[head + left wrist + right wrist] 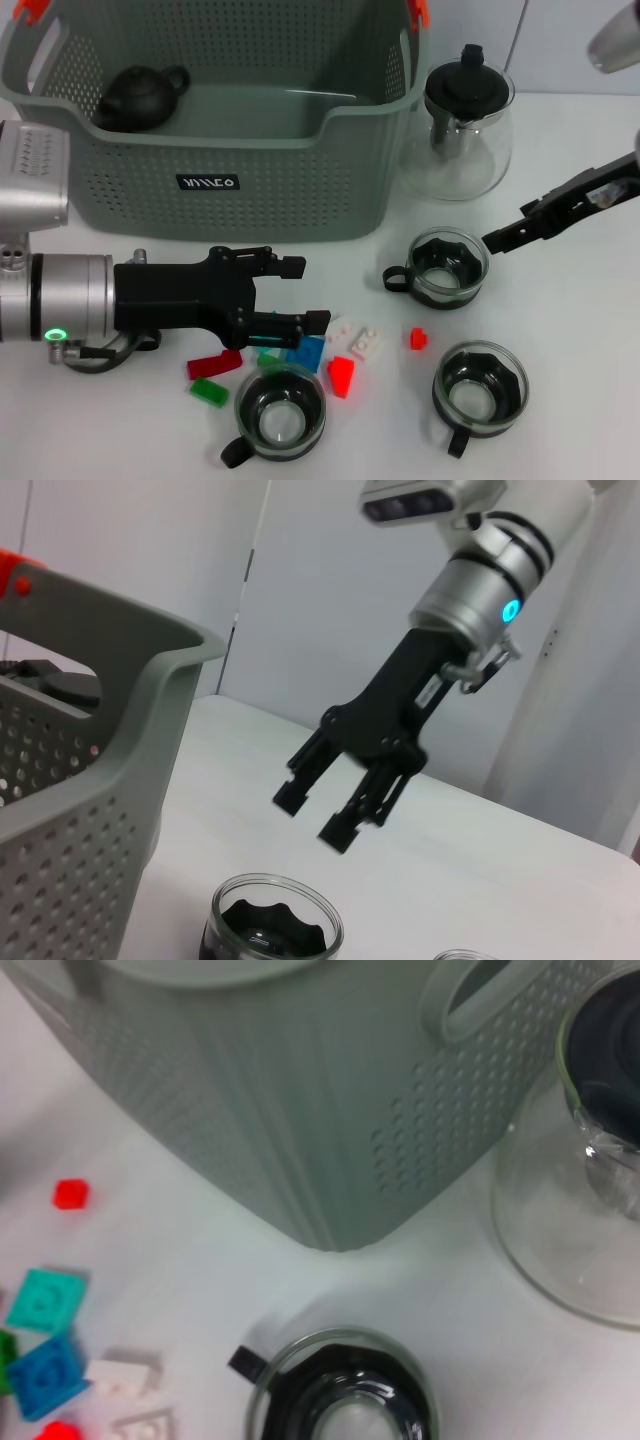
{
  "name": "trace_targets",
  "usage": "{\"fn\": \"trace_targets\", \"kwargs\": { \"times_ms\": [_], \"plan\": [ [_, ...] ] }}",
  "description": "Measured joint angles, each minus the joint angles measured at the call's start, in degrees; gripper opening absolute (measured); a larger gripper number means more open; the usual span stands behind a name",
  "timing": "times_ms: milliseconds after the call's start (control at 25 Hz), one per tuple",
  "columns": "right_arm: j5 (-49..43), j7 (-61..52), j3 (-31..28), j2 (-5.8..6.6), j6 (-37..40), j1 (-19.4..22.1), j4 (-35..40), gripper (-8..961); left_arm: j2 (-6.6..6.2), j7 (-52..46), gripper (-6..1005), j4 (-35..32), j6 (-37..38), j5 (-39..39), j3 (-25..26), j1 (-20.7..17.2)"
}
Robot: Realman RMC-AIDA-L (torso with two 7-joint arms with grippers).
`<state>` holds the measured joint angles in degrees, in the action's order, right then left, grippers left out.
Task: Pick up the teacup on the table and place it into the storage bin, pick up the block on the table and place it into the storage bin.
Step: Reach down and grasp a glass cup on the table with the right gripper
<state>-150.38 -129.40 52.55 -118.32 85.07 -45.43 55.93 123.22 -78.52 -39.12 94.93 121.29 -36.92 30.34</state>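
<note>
The grey-green perforated storage bin (230,180) stands at the back left, and it also shows in the right wrist view (300,1090). Three glass teacups with black inserts are on the table: one mid-right (450,265), one front right (480,385), one front centre (280,410). Several small blocks lie between them, among them a blue block (305,352) and a red block (215,363). My left gripper (305,295) is open, low over the blocks. My right gripper (497,240) is open beside the mid-right teacup's rim; the left wrist view shows it (315,815) just above that teacup (270,925).
A black teapot (140,95) sits inside the bin. A glass teapot with a black lid (465,125) stands right of the bin, just behind the mid-right teacup. Green (208,392), white (358,340) and small red (418,338) blocks lie around.
</note>
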Motion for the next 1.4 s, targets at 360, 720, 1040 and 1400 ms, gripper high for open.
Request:
{"fn": "trace_targets", "kwargs": {
  "times_ms": [360,720,1040,1400],
  "plan": [
    [-3.13,-0.75,1.87,-1.13,-7.91,-3.07,-6.51,835,0.00,0.48,827,0.10,0.17,0.00,0.09,-0.06],
    [-2.88,-0.74,6.05,-1.85,-13.41,-4.03,-10.14,833,0.00,0.48,827,0.09,-0.03,0.00,0.09,-0.13],
    [-2.75,-0.54,8.22,-2.02,-18.23,-5.56,-14.87,824,0.00,0.59,827,0.09,-0.17,0.00,0.12,-0.28],
    [-2.39,-0.29,8.47,-2.04,-19.63,-6.24,-16.58,727,0.00,0.97,827,0.56,-0.37,0.00,0.27,-0.30]
  ]
}}
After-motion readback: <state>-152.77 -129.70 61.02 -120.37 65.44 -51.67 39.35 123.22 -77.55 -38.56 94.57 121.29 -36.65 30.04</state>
